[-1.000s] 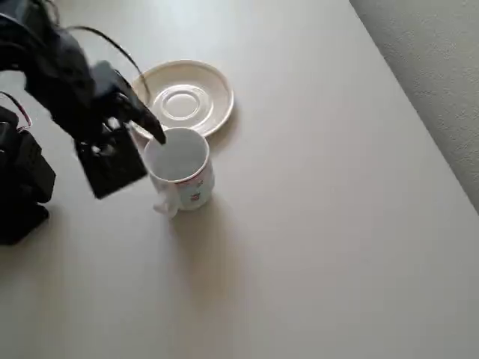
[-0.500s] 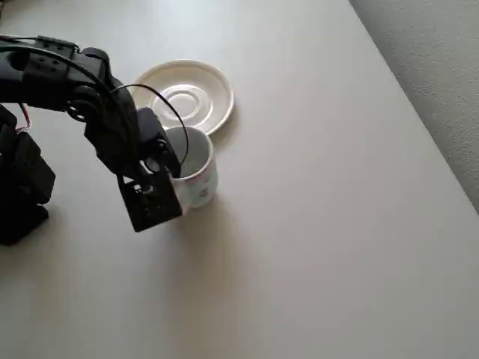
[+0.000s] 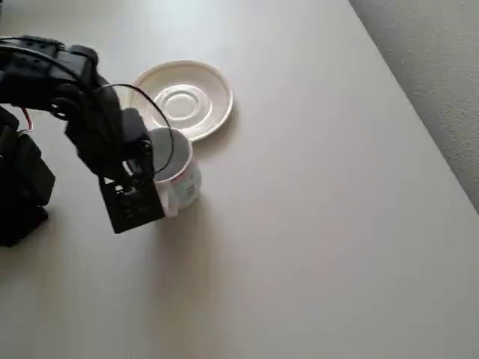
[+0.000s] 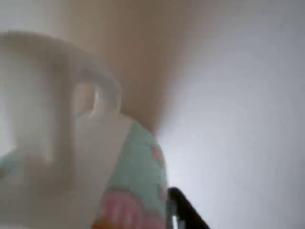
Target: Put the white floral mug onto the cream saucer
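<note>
While the black five-joint arm [image 3: 67, 105] reaches in from the left edge of the overhead view, its black two-finger gripper [image 3: 153, 161] sits at the left side of the small white ceramic mug with a thin red line near the rim and reddish-green prints [image 3: 176, 176]. One dark finger seems to hang inside the mug's mouth against the left wall, with the boxy black gripper body just below and left of the mug. The other finger is hidden by the arm, so I cannot tell whether the pincer is clamped on the mug wall or only set around it.

The mug stands on the pale beige table [image 3: 314, 224], just below the round, shallow, glossy cream saucer with a raised ring at its centre [image 3: 183, 99]. Its upper rim lies very near the saucer's lower edge; whether the two touch cannot be made out. The mug's mouth appears tipped slightly toward the upper left. A thin black cable [image 3: 142, 97] loops from the arm over the saucer's left part.

Seen from the wrist, the mug [image 4: 71, 157] is blurred and very close, its handle [image 4: 97, 93] toward the upper left and pink and green prints on its side. A dark fingertip [image 4: 183, 210] shows just right of the mug at the lower edge.
</note>
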### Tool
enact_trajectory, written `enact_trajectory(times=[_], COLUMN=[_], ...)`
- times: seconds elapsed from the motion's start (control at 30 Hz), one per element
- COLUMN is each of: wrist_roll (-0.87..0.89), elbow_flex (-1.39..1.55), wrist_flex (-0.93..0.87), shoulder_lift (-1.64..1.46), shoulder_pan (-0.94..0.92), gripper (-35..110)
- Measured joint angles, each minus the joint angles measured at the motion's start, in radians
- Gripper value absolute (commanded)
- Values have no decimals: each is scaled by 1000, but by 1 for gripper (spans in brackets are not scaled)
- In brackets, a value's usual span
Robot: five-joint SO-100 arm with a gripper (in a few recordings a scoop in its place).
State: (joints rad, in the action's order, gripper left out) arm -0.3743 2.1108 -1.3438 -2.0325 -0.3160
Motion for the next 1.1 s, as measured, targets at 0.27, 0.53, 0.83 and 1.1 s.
enact_trajectory(times=[0.27, 0.53, 0.83, 1.1], wrist_roll=[43, 118, 222, 245], elbow_flex=[-281, -356, -359, -359], wrist_flex=[-268, -310, -256, -169], shoulder_lift=[-100, -91, -3, 103], shoulder_pan=[135, 301, 555, 612], gripper=[-2, -2, -2, -2])
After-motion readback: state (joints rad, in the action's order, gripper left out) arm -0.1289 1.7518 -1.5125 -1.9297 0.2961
